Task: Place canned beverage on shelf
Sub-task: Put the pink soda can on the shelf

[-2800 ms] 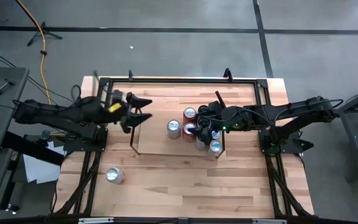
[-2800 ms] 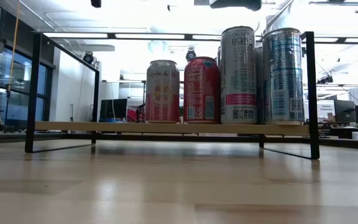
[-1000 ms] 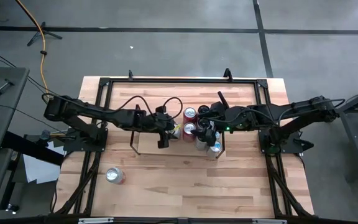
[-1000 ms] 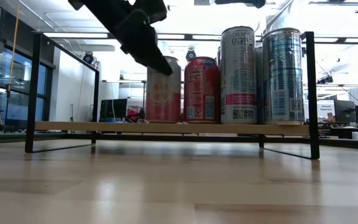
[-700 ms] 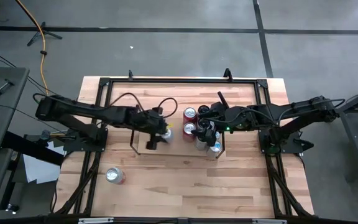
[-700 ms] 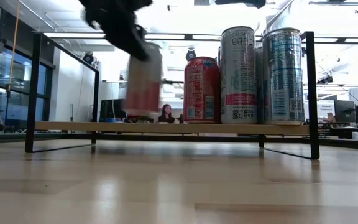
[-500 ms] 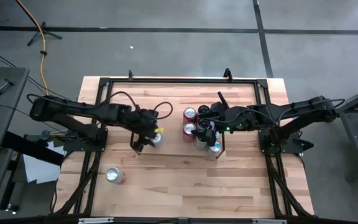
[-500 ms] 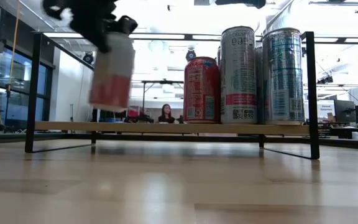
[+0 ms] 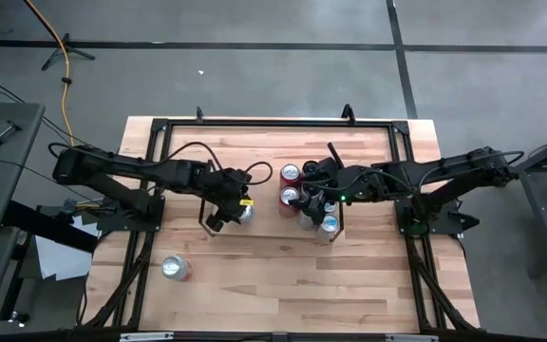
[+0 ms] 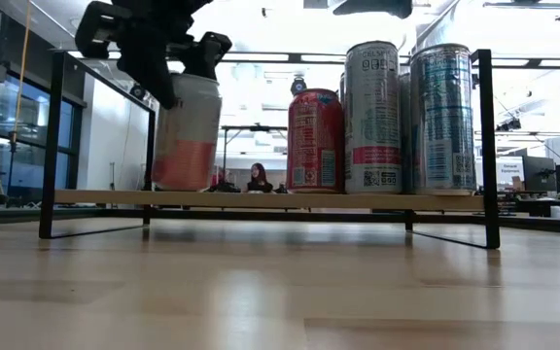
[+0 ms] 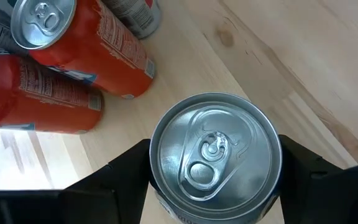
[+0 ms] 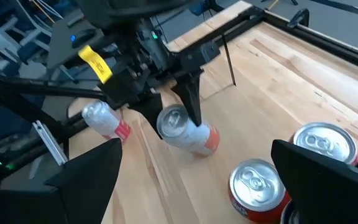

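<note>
My left gripper (image 9: 228, 211) is opening around a pink and white can (image 10: 185, 136) over the left part of the shelf (image 9: 264, 224), a light-wood board with black wire end frames (image 10: 52, 146). The can tilts, its base at or just above the board. My right gripper (image 9: 312, 196) is open and hovers over the cans at the shelf's right end; in its wrist view (image 12: 204, 186) the fingers stand wide apart and touch nothing. Two red cans (image 9: 290, 175) and tall cans (image 10: 372, 117) stand upright on the board. My left gripper has the can's upper wall (image 11: 156, 188), just below the rim, between its two fingers (image 11: 126, 171). The fingers come from above and point down, one on each side. The can hangs below them, tilted; whether its base (image 10: 181, 185) touches the board I cannot tell.
A loose can (image 9: 174, 268) stands on the wood-plank tabletop near the front left; it also shows in the right wrist view (image 12: 104, 121). Black rails (image 9: 273, 122) frame the table. Bare board lies between the held can and the red cans.
My left gripper has taken the pink can from beside the red cans, lifted it and carried it toward the shelf's left end. It has then come down and a little back to the right. The can now tilts, its base at board height.
</note>
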Robot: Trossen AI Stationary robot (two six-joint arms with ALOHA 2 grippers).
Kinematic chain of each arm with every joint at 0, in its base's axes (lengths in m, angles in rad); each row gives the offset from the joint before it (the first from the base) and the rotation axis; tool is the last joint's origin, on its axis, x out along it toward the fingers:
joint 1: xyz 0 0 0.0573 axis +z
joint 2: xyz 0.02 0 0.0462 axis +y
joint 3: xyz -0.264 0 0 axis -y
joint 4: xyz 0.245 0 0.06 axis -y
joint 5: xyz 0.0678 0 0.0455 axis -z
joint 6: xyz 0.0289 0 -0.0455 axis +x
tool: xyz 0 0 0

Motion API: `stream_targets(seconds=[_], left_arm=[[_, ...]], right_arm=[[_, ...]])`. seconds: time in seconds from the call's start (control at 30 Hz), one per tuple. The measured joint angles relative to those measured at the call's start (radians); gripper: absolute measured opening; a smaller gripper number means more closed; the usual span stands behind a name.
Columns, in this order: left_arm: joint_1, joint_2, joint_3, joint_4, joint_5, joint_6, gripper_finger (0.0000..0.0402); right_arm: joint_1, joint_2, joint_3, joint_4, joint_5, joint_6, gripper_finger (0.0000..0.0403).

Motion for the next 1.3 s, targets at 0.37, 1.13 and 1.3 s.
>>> stream_targets(seconds=[0.37,1.13,1.3], left_arm=[[0.000,0.000,-0.008,0.077,-0.109,-0.105,0.0244],[0.000,0.003,-0.005,0.046,-0.059,-0.113,0.0254],[0.000,0.005,-0.006,0.057,-0.063,-0.153,0.0265]], right_arm=[[0.000,0.012,0.000,0.003,-0.003,-0.003,0.0399],[0.000,0.012,0.000,-0.004,-0.003,-0.012,0.0399],[0.000,0.012,0.000,-0.004,-0.003,-0.011,0.0399]])
